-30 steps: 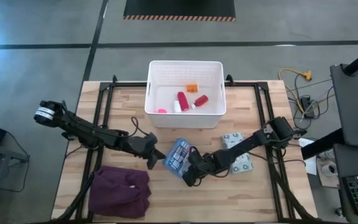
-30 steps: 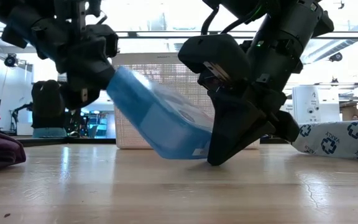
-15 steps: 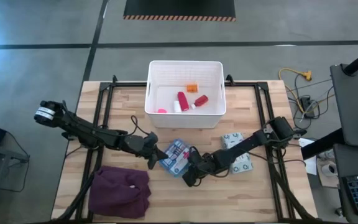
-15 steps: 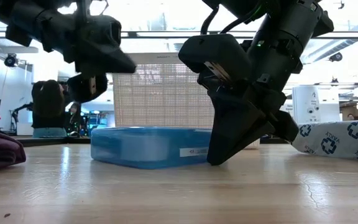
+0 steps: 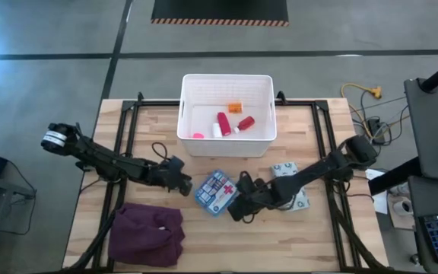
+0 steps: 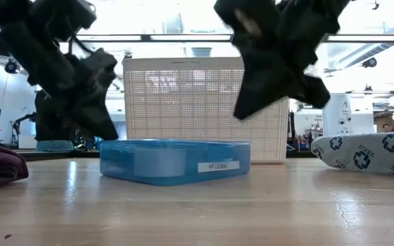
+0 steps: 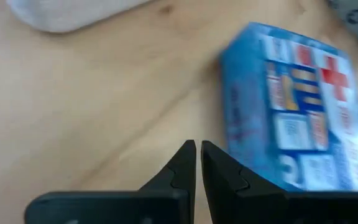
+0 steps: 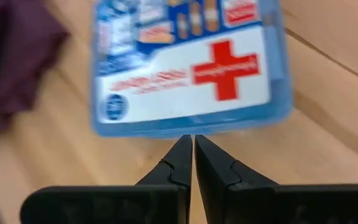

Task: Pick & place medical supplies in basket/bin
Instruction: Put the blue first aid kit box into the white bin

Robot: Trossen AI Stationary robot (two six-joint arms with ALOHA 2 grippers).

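Observation:
The blue first-aid box with a red cross [image 5: 215,192] lies flat on the table, label up; it also shows in the low view [image 6: 175,161], the left wrist view [image 7: 291,106] and the right wrist view [image 8: 185,68]. My left gripper [image 5: 186,186] is shut and stands just off the box's left side [image 7: 197,155]. My right gripper [image 5: 236,205] is shut and hangs above the box's right end [image 6: 248,109]. The white basket [image 5: 226,77] holds two red bottles [image 5: 221,122] and small pieces. The patterned packet [image 5: 284,171] lies under my right arm.
A maroon cloth [image 5: 147,232] lies at the near left of the table. The basket stands at the table's far middle [image 6: 204,102]. The packet shows at the right in the low view [image 6: 368,152]. Bare wood lies near the front edge.
The box stood tilted on its right edge between both grippers; it has dropped flat onto the table, label up. My left gripper has let it go and drawn back toward the table's left edge. My right gripper has lifted up off the table.

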